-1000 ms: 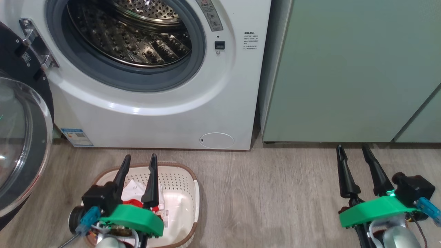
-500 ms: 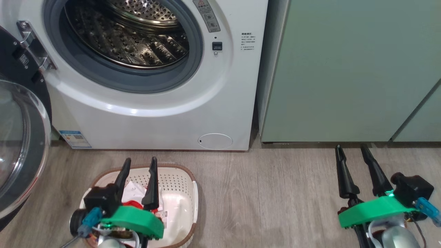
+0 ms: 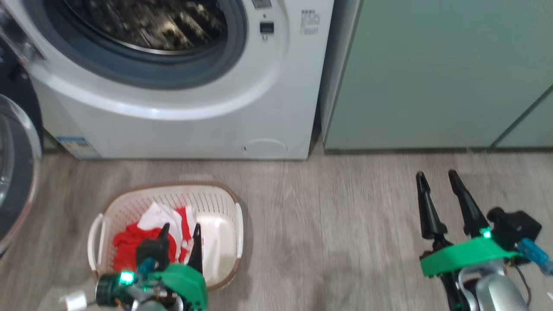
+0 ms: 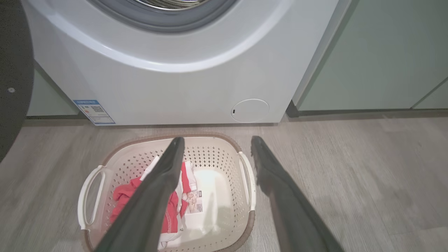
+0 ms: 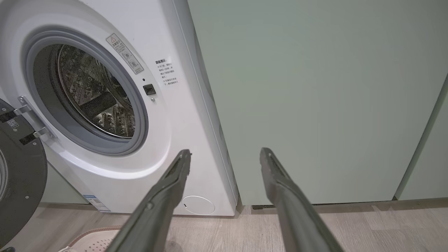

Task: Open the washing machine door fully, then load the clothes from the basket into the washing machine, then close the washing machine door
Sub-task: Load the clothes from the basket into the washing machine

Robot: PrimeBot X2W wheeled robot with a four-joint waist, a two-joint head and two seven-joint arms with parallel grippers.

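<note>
Well, red and white clothes (image 3: 129, 247) inside basket (image 3: 208, 204).

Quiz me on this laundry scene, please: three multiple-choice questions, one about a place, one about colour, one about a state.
1. Where is the basket?
A. On the floor in front of the washing machine
B. Inside the drum
C. On top of the green cabinet

2. What colours are the clothes in the basket?
A. Blue and yellow
B. Red and white
C. Black and green

3. What state is the washing machine's door in?
A. Shut tight
B. Lying loose on the floor
C. Swung open

Answers:
1. A, since the basket stands on the wooden floor just below the machine's white front.
2. B, since a red bundle lies there with white fabric beside it.
3. C, since the door hangs on its hinge off to one side and the round opening is uncovered.
</note>
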